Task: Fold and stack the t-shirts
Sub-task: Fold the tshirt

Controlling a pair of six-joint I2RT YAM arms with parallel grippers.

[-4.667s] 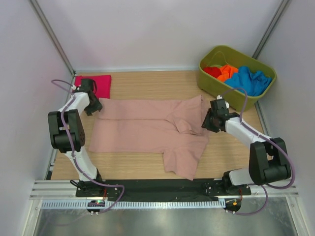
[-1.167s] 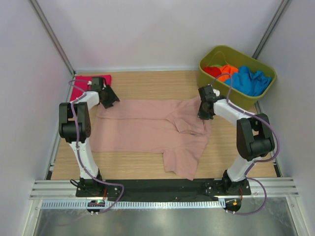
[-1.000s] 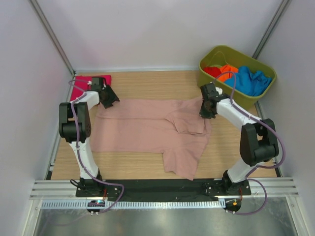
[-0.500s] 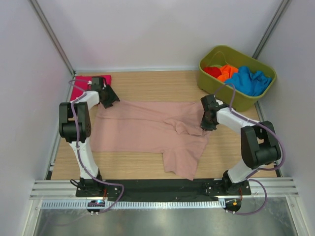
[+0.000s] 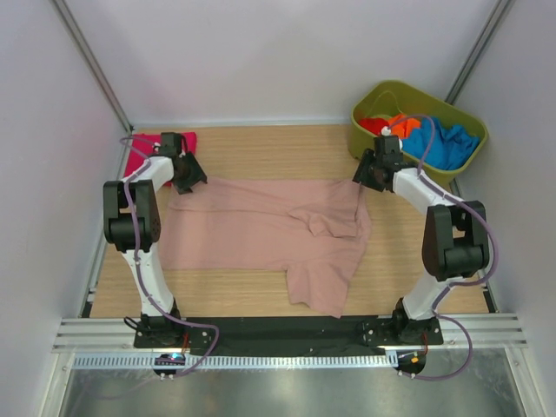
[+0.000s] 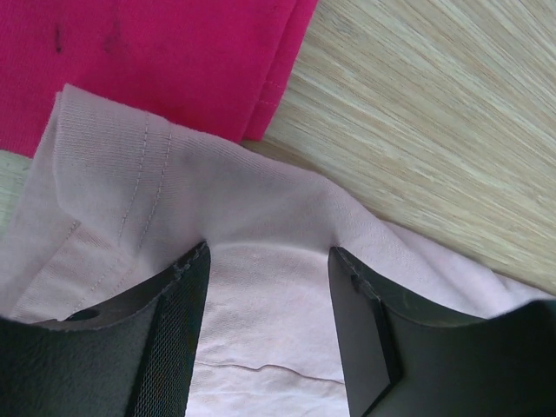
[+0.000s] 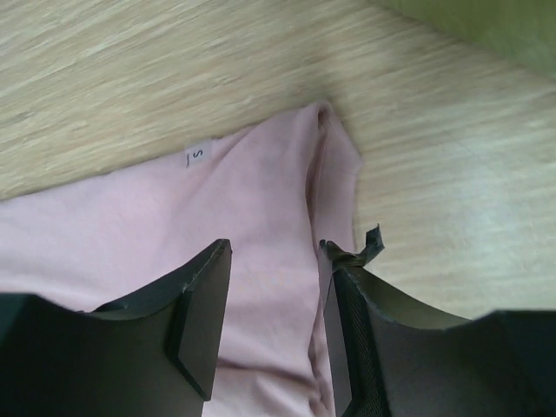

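Showing a small tag [image 7: 198,156] marked "S", the dusty-pink t-shirt [image 5: 261,230] lies spread on the bench [image 5: 261,143]; left fingers [image 6: 169,347] and right fingers [image 7: 204,313] stand apart above it.

Robot lab test cell. White panel walls [image 5: 287,61] on three sides, aluminium corner posts [image 5: 91,65], wood-laminate tabletop [image 5: 261,148]. Left arm [image 5: 130,226] and right arm [image 5: 452,243] are bolted to a black base plate [image 5: 287,328] on an extruded aluminium rail [image 5: 87,334]. Purple cables [image 5: 131,141] run loose along the arms. Fixed overhead view, no furniture-style fittings.
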